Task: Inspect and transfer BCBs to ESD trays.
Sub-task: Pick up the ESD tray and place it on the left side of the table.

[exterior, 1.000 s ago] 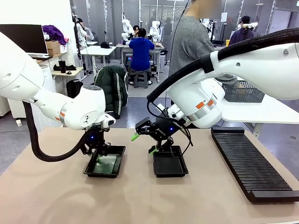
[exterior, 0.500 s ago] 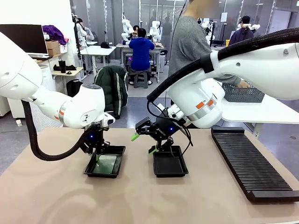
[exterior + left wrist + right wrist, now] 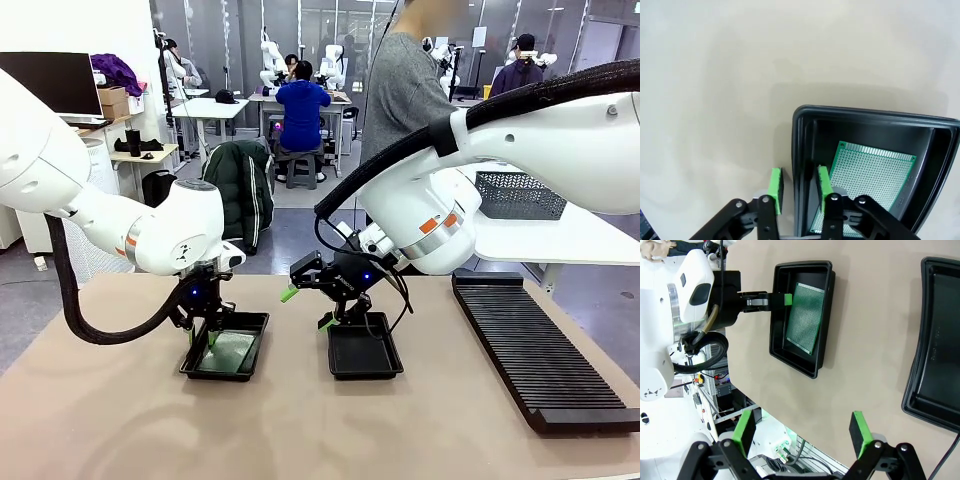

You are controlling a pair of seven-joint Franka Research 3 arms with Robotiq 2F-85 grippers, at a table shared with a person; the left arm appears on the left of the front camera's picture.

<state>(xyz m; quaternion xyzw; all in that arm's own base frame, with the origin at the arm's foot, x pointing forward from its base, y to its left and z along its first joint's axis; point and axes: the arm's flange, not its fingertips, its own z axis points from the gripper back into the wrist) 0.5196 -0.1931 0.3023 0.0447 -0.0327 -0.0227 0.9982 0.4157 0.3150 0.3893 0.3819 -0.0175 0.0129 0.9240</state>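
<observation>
The left arm comes in from the left with its elbow bent and its wrist turned steeply down, so the left fingers [image 3: 204,326] point at the near-left side of the left ESD tray [image 3: 262,321]. They stand partly apart and hold nothing. 1 green pad is outside the tray's wall and the other is inside it, over a corner of the BCB [image 3: 871,179]; whether that pad touches the board I cannot tell. The BCB lies inside this tray, askew to its walls. The right arm reaches across the middle with its wrist tilted. The right fingers [image 3: 322,318] hang spread wide, with nothing between them, above the far-left corner of the second ESD tray [image 3: 392,368], which sits just right of the first on the desk [image 3: 300,430]. A long ribbed rack [image 3: 530,350] lies well apart to the right. A person in a grey top [image 3: 405,95] stands at the far side.
</observation>
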